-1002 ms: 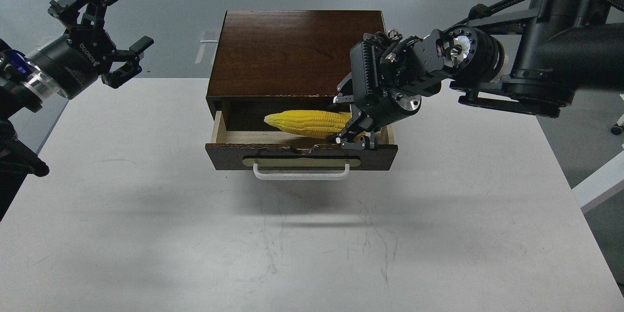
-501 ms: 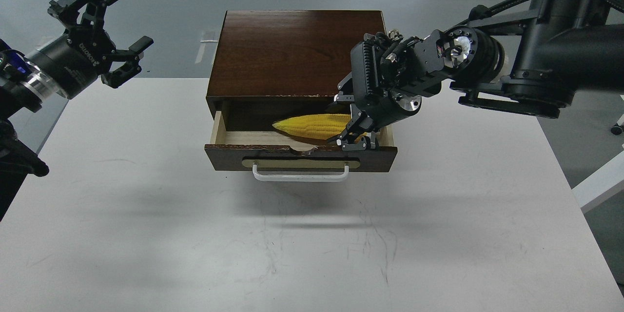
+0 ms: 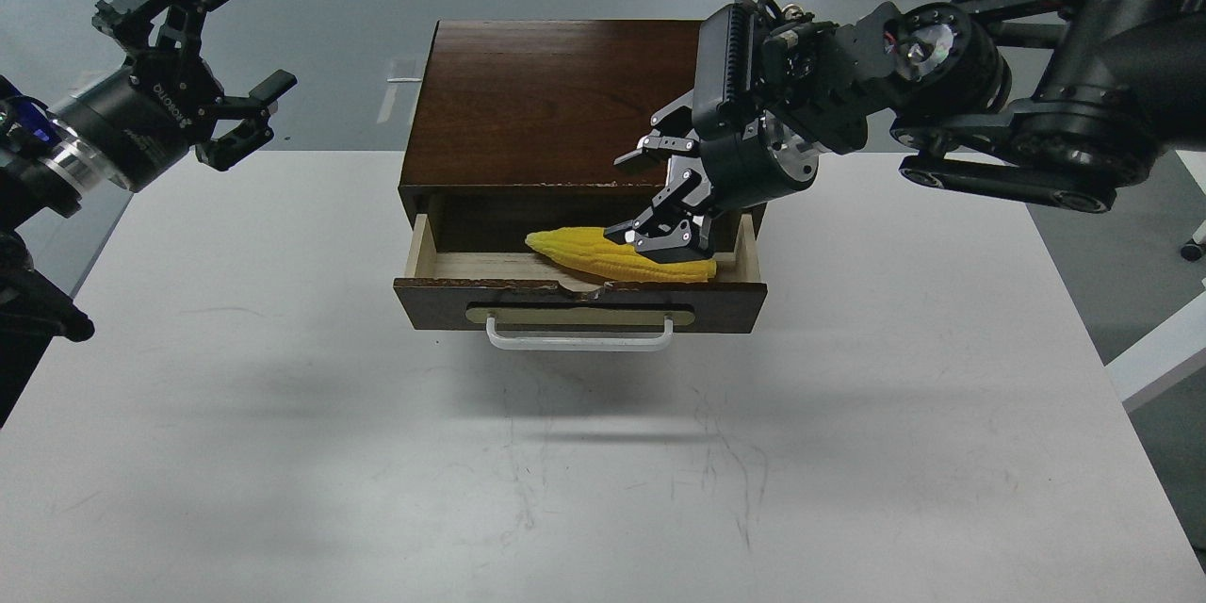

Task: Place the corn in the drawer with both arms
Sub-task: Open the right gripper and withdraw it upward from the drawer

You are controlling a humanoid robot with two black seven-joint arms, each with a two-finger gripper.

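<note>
The yellow corn (image 3: 612, 256) lies inside the open drawer (image 3: 579, 301) of the dark brown cabinet (image 3: 556, 99), pointed end to the left. My right gripper (image 3: 660, 198) hovers just above the corn's right half with its fingers spread open, apart from the corn. My left gripper (image 3: 203, 66) is open and empty, held in the air far to the left of the cabinet, over the table's back left corner.
The cabinet stands at the back middle of the white table (image 3: 603, 452). The drawer's white bar handle (image 3: 579, 334) faces me. My right arm (image 3: 1036, 104) reaches in over the table's back right. Grey floor lies beyond.
My right gripper has let go of the corn, opened and risen up and back. The corn has dropped flat onto the drawer floor. The left arm has not moved.
</note>
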